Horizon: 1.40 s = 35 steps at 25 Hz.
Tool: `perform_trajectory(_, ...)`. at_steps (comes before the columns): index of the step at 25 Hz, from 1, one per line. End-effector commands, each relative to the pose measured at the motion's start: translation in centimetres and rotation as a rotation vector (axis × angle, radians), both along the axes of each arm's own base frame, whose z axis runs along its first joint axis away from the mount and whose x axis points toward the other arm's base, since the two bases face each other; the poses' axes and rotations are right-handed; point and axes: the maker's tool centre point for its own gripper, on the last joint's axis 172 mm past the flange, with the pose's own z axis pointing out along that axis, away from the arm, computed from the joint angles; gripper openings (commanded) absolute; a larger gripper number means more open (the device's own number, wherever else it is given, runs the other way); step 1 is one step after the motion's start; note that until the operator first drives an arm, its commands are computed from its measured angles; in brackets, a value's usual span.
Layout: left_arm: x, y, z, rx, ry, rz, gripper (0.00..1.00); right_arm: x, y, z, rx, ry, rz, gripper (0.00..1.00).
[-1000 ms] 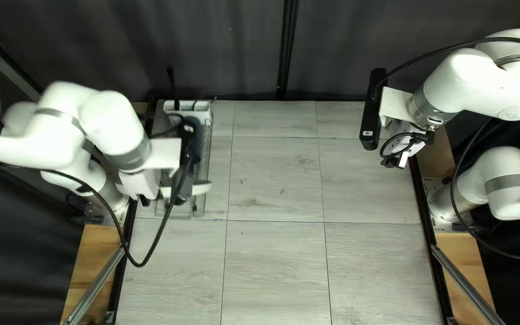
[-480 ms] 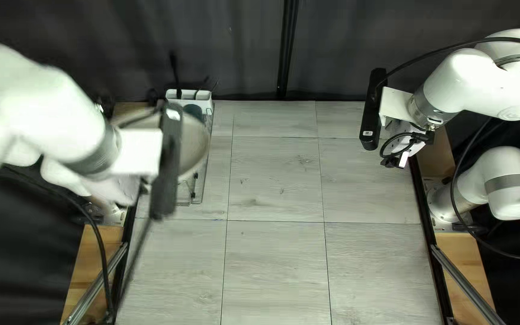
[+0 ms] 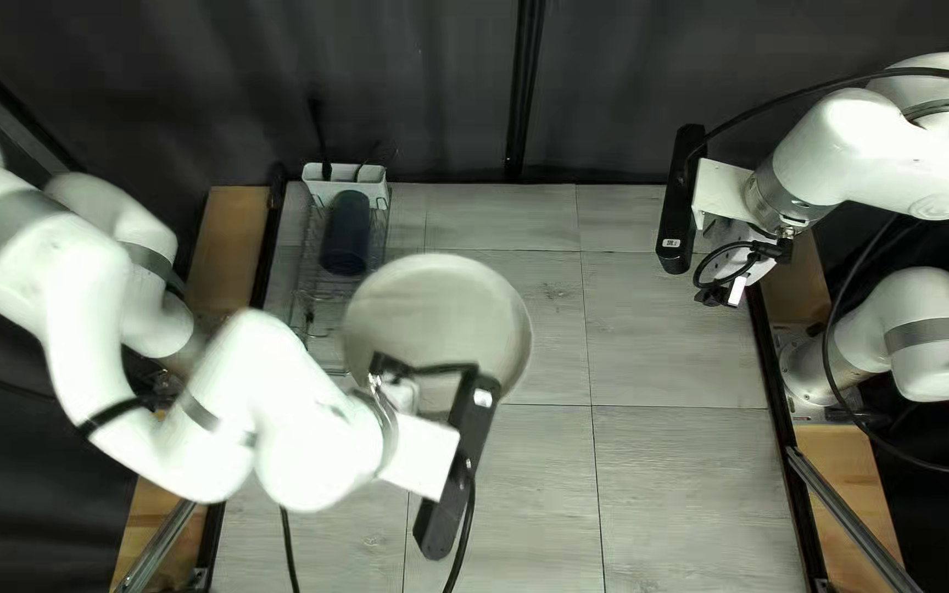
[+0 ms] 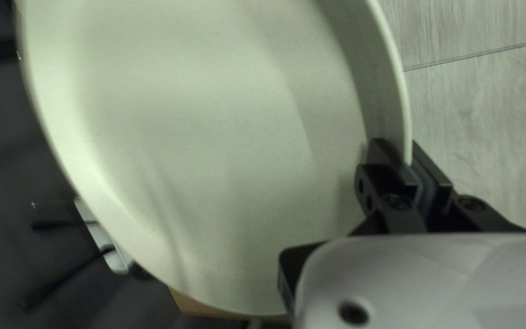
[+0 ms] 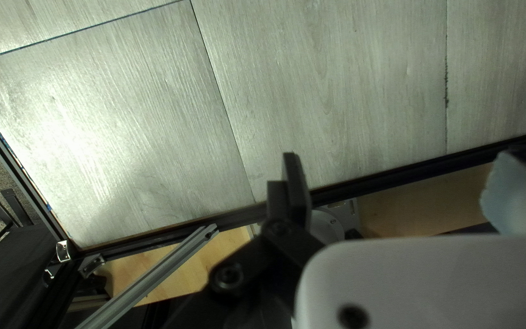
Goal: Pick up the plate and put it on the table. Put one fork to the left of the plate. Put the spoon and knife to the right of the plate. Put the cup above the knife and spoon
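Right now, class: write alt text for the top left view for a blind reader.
The left gripper, shut on the rim of a round off-white plate, holds it over the grey table. Behind it, a dark cup lies in a wire rack; the right arm hangs at the table's right edge.

Here we go: the plate (image 3: 437, 321) hangs over the bench (image 3: 672, 494), left of centre in the top left view, its left edge overlapping the near right corner of the rack (image 3: 310, 288). Our left jaws pinch the plate's near rim, one on each face. The rack runs along the bench's left edge to the far corner. The cup (image 3: 345, 221) sits in its far half, and the cutlery holder (image 3: 343, 177) at its far end. Our right jaws hover over the bench's right edge, well apart from the plate.
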Motion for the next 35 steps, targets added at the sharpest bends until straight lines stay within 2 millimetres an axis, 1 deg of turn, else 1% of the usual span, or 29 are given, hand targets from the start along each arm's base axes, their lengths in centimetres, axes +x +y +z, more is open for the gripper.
perform_trajectory(1, 2.8, -0.9, -4.3, -0.015, 0.012, 0.0, 0.0, 0.0, 0.0, 0.0, 0.0, 0.0, 0.0, 1.0)
perform_trajectory(2, 3.2, -1.0, -4.8, -0.014, 0.007, -0.004, 0.0, 0.0, 0.0, 0.0, 0.0, 0.0, 0.0, 1.0)
perform_trajectory(3, 4.1, -1.1, -6.1, -0.018, -0.007, -0.014, 0.0, 0.0, 0.0, 0.0, 0.0, 0.0, 0.0, 1.0)
perform_trajectory(4, 4.6, -1.3, -6.9, -0.021, -0.018, -0.02, 0.0, 0.0, 0.0, 0.0, 0.0, 0.0, 0.0, 1.0)
perform_trajectory(5, 5.5, -1.5, -8.3, -0.024, -0.035, -0.031, 0.0, 0.0, 0.0, 0.0, 0.0, 0.0, 0.0, 1.0)
perform_trajectory(7, 6.5, -1.9, -9.8, -0.031, -0.05, -0.047, 0.0, 0.0, 0.0, 0.0, 0.0, 0.0, 0.0, 1.0)
perform_trajectory(8, 7.1, -2.1, -10.9, -0.037, -0.058, -0.063, 0.0, 0.0, 0.0, 0.0, 0.0, 0.0, 0.0, 1.0)
perform_trajectory(9, 7.4, -2.1, -11.6, -0.039, -0.06, -0.069, 0.0, 0.0, 0.0, 0.0, 0.0, 0.0, 0.0, 1.0)
perform_trajectory(11, 8.3, -1.9, -13.8, -0.053, -0.065, -0.088, 0.0, 0.0, 0.0, 0.0, 0.0, 0.0, 0.0, 1.0)
perform_trajectory(12, 8.5, -1.8, -14.4, -0.057, -0.066, -0.093, 0.0, 0.0, 0.0, 0.0, 0.0, 0.0, 0.0, 1.0)
perform_trajectory(13, 8.9, -1.5, -15.8, -0.058, -0.063, -0.1, 0.0, 0.0, 0.0, 0.0, 0.0, 0.0, 0.0, 1.0)
perform_trajectory(16, 9.6, -1.1, -18.1, -0.065, -0.05, -0.116, 0.0, 0.0, 0.0, 0.0, 0.0, 0.0, 0.0, 1.0)
perform_trajectory(21, 10.0, -0.6, -21.0, -0.052, -0.005, -0.125, 0.0, 0.0, 0.0, 0.0, 0.0, 0.0, 0.0, 1.0)
perform_trajectory(27, 9.7, -0.4, -22.6, -0.044, 0.022, -0.125, 0.0, 0.0, 0.0, 0.0, 0.0, 0.0, 0.0, 1.0)
perform_trajectory(28, 9.6, -0.5, -22.9, -0.048, 0.025, -0.131, 0.19, 0.0, 0.0, 0.0, 0.0, 0.0, 0.0, 1.0)
perform_trajectory(29, 9.7, -0.6, -22.8, -0.048, 0.023, -0.136, 1.0, 0.0, 0.0, 0.0, 0.0, 0.0, 0.0, 1.0)
perform_trajectory(32, 9.4, -0.6, -22.1, -0.052, 0.017, -0.145, 1.0, 0.0, 0.0, 0.0, 0.0, 0.0, 0.0, 1.0)
perform_trajectory(34, 8.9, -0.2, -21.6, -0.067, 0.008, -0.146, 1.0, 0.0, 0.0, 0.0, 0.0, 0.0, 0.0, 1.0)
perform_trajectory(35, 8.5, -0.1, -20.9, -0.081, 0.001, -0.142, 1.0, 0.0, 0.0, 0.0, 0.0, 0.0, 0.0, 1.0)
